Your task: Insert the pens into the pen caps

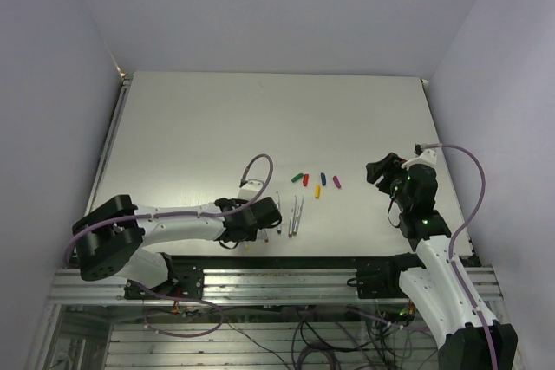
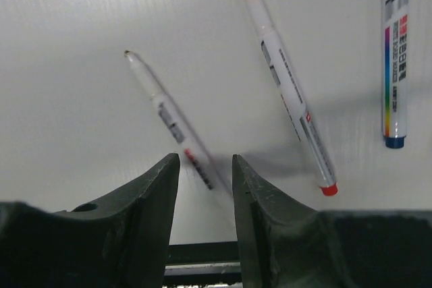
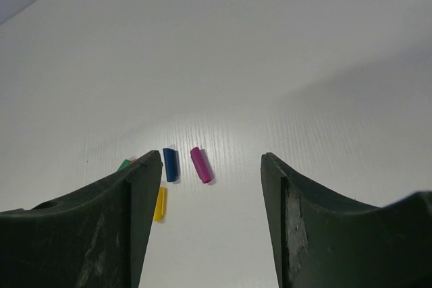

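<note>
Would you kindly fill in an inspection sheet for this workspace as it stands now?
Surface: white table, flat, no marks seen.
Job's things: green cap, red cap, yellow cap, blue cap and purple cap clustered mid-table; uncapped pens by the left arm, including a red-ended pen and a blue-ended pen.
Clutter: nothing seen.
Grippers: left gripper open, fingers straddling a third pen, gaps either side; right gripper open, empty, facing the caps.
Cables: purple cables along each arm; loose wiring below the frame.
Surroundings: pale walls on three sides.
</note>
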